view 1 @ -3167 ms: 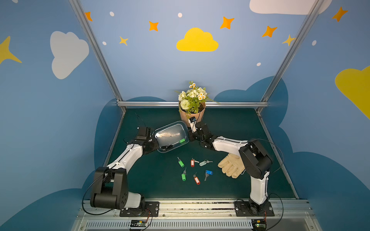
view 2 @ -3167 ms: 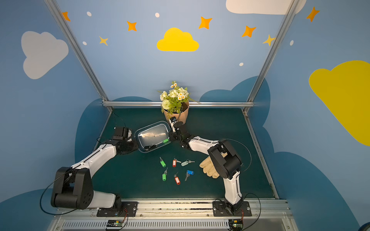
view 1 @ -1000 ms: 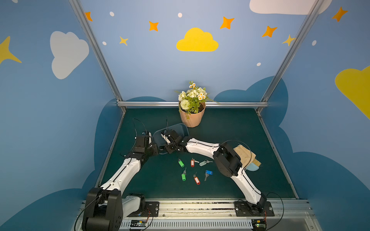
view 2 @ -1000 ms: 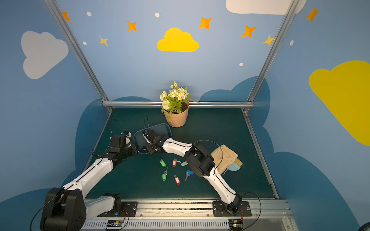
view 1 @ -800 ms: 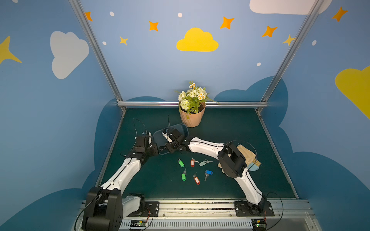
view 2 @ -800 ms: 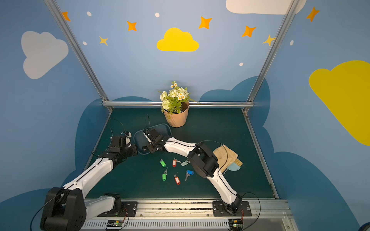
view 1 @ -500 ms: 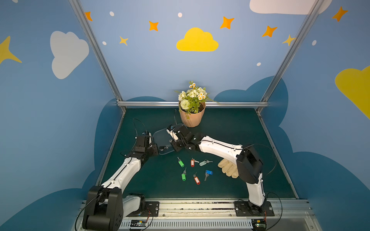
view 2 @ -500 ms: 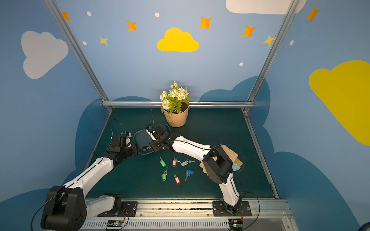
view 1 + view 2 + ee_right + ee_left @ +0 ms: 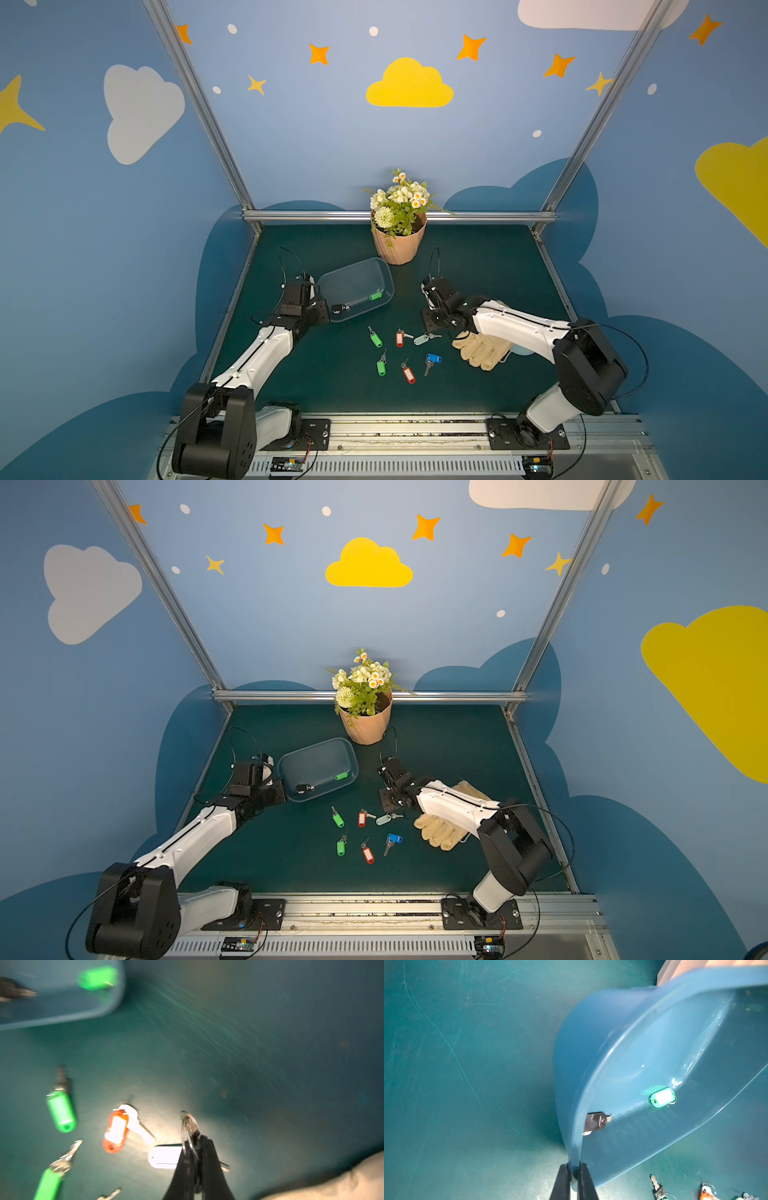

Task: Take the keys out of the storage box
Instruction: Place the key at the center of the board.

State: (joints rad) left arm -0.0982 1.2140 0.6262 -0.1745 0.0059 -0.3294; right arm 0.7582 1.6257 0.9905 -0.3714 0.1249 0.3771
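Storage box [image 9: 353, 277], tilted, its rim pinched by the left gripper [image 9: 574, 1172], holds a green-tagged key [image 9: 375, 296] and a black-tagged key [image 9: 338, 308], while the right gripper [image 9: 196, 1147] is clamped on another key's metal ring above six keys [image 9: 433, 358] on the mat [image 9: 332, 374].

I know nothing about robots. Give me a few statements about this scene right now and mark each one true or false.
1. The storage box holds two keys, a green-tagged key and a black-tagged key. True.
2. The left claw is open and clear of the box. False: it is shut on the box's rim.
3. A blue-tagged key lies on the table, outside the box. True.
4. The flower pot has tipped onto its side. False: it stands upright behind the box.
5. The right claw is reaching inside the box. False: it is outside the box, over the table, shut on a metal key ring.
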